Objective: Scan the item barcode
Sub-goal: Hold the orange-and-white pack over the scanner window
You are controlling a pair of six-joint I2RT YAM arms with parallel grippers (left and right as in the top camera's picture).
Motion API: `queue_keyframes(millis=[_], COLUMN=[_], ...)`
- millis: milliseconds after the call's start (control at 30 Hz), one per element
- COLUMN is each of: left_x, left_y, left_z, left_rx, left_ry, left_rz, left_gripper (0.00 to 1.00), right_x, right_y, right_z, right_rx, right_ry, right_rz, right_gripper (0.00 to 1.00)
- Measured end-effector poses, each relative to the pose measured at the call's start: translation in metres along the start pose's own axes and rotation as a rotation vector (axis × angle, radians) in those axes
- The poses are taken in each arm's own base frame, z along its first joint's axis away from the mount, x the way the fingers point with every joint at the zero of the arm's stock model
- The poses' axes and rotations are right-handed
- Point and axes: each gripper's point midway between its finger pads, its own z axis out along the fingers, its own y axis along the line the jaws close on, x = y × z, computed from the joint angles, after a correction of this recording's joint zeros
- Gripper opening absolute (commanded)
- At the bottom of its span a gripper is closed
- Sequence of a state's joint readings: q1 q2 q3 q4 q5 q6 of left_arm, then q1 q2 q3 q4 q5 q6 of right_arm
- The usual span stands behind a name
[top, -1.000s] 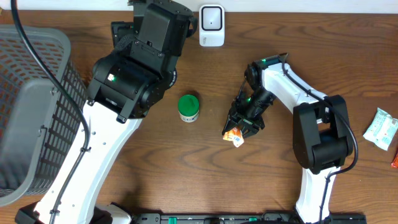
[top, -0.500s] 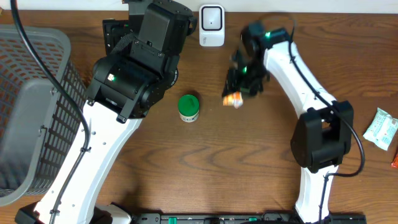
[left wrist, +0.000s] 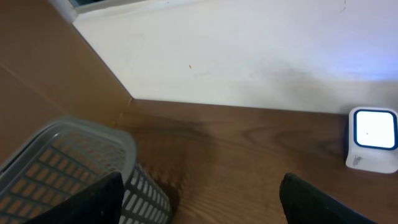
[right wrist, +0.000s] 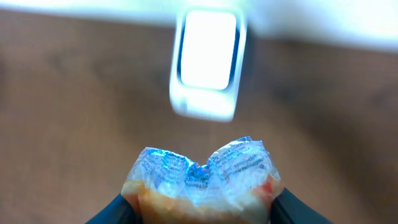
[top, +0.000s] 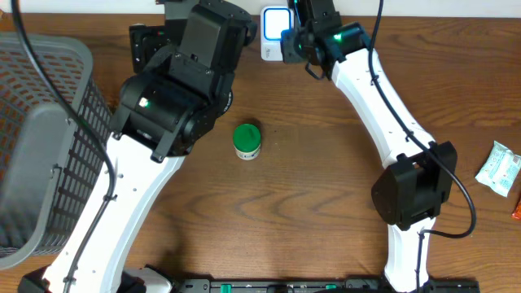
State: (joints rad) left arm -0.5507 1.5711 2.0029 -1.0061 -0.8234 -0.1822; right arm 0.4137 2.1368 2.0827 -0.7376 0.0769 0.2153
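A crinkled clear and orange snack packet (right wrist: pixel 205 177) is pinched between the dark fingers of my right gripper (right wrist: pixel 202 211), which is shut on it. The packet's printed top edge faces the white scanner (right wrist: pixel 208 62), whose window glows bright just beyond it. From overhead the right gripper (top: pixel 298 37) hangs at the table's far edge, right beside the scanner (top: pixel 273 41) and covering part of it; the packet is hidden there. My left gripper (left wrist: pixel 199 208) is open and holds nothing, above bare wood, with the scanner (left wrist: pixel 373 140) off to its right.
A grey mesh basket (top: pixel 49 122) fills the left side and its rim (left wrist: pixel 74 155) lies close to the left fingers. A green-lidded jar (top: pixel 247 141) stands mid-table. Other packets (top: pixel 498 167) lie at the right edge. A pale wall runs behind the table.
My right arm lifted the packet off the middle of the table and swung it back and left, up to the scanner. The left arm has hardly moved.
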Motion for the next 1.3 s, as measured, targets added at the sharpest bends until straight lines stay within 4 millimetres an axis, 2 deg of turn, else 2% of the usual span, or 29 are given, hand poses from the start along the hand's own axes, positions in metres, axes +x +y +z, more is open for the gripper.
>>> queue_keyframes(millis=[33,133,267,367,467,567,667,933,1300], left_x=[-0.001,-0.008,-0.02,-0.026,-0.028,-0.029,-0.029,-0.029,-0.029], left_y=[0.002,0.019,0.045,0.064,0.074,0.077,0.077,0.077,0.077], left_z=[-0.002,-0.015,-0.038,-0.054,-0.062,-0.065,-0.065,-0.065,-0.065], left_rx=[-0.002,-0.001,0.004,0.01,0.014,0.015,0.016,0.016,0.016], left_ry=[-0.004,-0.035,-0.09,-0.125,-0.143,-0.148,-0.148,-0.148,-0.148], left_rz=[-0.005,-0.041,-0.108,-0.153,-0.176,-0.182,-0.182,-0.182,-0.182], left_gripper=[0.8,0.8,0.81,0.8,0.81,0.81,0.8,0.8,0.81], right_x=[-0.015,-0.04,-0.058,-0.061,-0.051,-0.044,-0.038,-0.024,-0.021], right_y=[0.001,0.003,0.003,0.005,0.006,0.005,0.005,-0.002,-0.004], right_z=[0.002,0.007,0.03,0.066,0.106,0.132,0.15,0.167,0.168], right_rx=[0.015,0.028,0.041,0.045,0.049,0.05,0.057,0.095,0.102], right_ry=[-0.071,-0.183,-0.291,-0.361,-0.407,-0.451,-0.489,-0.477,-0.465], right_rz=[-0.01,-0.021,-0.033,-0.058,-0.081,-0.094,-0.114,-0.134,-0.139], right_gripper=[0.41,0.41,0.4,0.42,0.4,0.41,0.4,0.38,0.38])
